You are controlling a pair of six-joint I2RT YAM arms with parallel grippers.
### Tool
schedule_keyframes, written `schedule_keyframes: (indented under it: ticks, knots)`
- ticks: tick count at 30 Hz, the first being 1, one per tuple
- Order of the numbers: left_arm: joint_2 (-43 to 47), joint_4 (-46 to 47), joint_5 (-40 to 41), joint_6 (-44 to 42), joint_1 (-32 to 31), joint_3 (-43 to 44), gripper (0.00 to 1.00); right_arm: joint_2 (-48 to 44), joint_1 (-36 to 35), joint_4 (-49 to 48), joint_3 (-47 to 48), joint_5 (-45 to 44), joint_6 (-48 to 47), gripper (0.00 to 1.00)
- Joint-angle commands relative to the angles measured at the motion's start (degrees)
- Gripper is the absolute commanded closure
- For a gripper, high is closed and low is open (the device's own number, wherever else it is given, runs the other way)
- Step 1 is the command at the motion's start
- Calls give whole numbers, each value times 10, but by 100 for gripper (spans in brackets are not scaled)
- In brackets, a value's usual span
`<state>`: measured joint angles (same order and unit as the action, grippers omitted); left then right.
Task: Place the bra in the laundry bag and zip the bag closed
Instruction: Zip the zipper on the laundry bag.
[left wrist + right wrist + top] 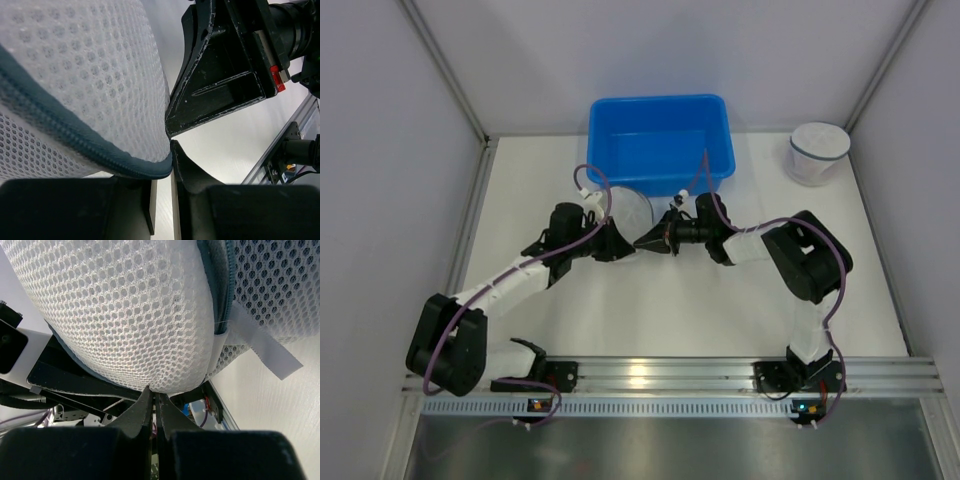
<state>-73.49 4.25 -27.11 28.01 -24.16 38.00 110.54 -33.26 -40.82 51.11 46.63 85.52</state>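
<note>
Round mesh laundry bag (630, 208) spans 9-to-3 o'clock; right hand (646, 243) pressed together, pinching mesh; left hand (623, 246) nearly closed at zip edge (75, 140), grip unclear

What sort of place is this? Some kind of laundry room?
Probably a robotics test cell, not a laundry: two robot arms bolted to a metal rail, a white table boxed in by plain panels, and a blue bin.

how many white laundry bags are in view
2: one laundry bag just in front of the blue bin, mid-table; a second bag, seemingly the same kind, alone at the far right. None looks hidden.
</note>
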Motion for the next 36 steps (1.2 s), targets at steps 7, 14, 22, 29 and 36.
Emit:
schedule_keyframes:
  ticks: [7, 14, 22, 29, 36]
  knots:
    - [34, -28, -44, -37, 30, -5, 86, 2, 23, 0, 36, -7, -27, 100]
    - [26, -38, -125, -35, 36, 9, 100, 3, 30, -1, 63, 11, -43, 93]
    - [6, 31, -139, 10, 39, 8, 100, -64, 37, 137, 31, 44, -142, 37]
    - [-13, 62, -161, 46, 52, 7, 100, -46, 9, 125, 28, 40, -123, 19]
    - [-15, 65, -177, 58, 58, 7, 100, -13, -17, 80, 43, 7, -63, 8]
